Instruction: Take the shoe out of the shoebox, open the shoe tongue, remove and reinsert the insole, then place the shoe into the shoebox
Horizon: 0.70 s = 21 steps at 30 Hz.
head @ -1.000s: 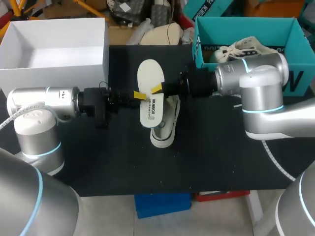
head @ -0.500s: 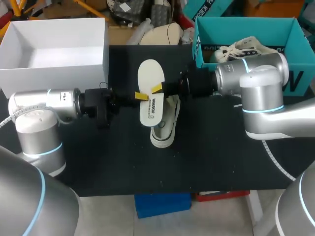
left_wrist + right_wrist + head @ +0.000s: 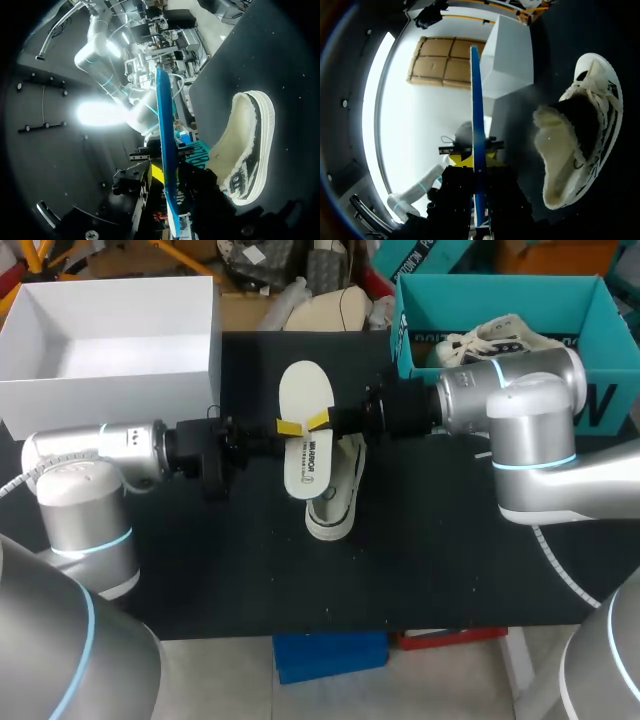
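One insole (image 3: pixel 305 400), lengthwise near-to-far, toe away, in right claw (image 3: pixel 318 421)

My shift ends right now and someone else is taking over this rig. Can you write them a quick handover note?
The right gripper is shut on the insole, holding it in the air above the shoe.
The left gripper is at the insole's opposite edge; whether it grips, I cannot tell.
The shoe lies on the table between the white box and the teal box, its opening empty.
Done: shoe out, insole out.
Left: reinsert the insole, then box the shoe.
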Available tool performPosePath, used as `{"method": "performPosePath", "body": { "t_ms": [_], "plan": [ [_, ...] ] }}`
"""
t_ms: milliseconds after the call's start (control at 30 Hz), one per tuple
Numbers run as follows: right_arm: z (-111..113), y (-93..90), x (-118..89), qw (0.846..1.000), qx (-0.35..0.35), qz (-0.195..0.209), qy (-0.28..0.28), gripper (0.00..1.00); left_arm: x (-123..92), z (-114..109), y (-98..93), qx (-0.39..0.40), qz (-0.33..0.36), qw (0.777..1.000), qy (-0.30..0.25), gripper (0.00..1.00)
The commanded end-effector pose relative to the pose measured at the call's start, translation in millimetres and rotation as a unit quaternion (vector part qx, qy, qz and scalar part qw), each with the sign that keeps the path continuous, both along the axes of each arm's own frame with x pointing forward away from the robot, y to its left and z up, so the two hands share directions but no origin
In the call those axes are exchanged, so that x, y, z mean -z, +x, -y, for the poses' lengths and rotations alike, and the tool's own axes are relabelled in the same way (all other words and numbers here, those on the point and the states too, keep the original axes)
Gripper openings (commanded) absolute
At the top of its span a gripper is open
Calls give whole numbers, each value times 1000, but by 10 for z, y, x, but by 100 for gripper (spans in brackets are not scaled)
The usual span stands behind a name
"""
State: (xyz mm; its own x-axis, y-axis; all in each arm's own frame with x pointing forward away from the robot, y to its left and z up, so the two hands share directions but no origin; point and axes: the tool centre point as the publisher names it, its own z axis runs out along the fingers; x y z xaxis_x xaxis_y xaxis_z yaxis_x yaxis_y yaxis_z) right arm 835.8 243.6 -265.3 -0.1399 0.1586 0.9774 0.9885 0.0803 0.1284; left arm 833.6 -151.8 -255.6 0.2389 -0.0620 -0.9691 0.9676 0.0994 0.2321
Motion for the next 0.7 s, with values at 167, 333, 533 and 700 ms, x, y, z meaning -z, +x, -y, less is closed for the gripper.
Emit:
{"method": "performPosePath", "body": {
  "t_ms": [167, 333, 533, 700],
  "plan": [
    [-8, -1, 0, 1000, 0, 0, -1, 0, 10, 1, -6, -2, 0, 1000, 2, 0],
    [-8, -1, 0, 1000, 0, 0, -1, 0, 18, 0, -7, -2, -2, 1000, 2, 0],
    [10, 5, 4, 1000, 3, 1, -3, 100, 6, 38, -48, 6, -14, 999, 36, 0],
    [61, 30, -32, 1000, 11, 10, -28, 100, 123, -3, -227, 41, -40, 994, 90, 0]
  ]
}}
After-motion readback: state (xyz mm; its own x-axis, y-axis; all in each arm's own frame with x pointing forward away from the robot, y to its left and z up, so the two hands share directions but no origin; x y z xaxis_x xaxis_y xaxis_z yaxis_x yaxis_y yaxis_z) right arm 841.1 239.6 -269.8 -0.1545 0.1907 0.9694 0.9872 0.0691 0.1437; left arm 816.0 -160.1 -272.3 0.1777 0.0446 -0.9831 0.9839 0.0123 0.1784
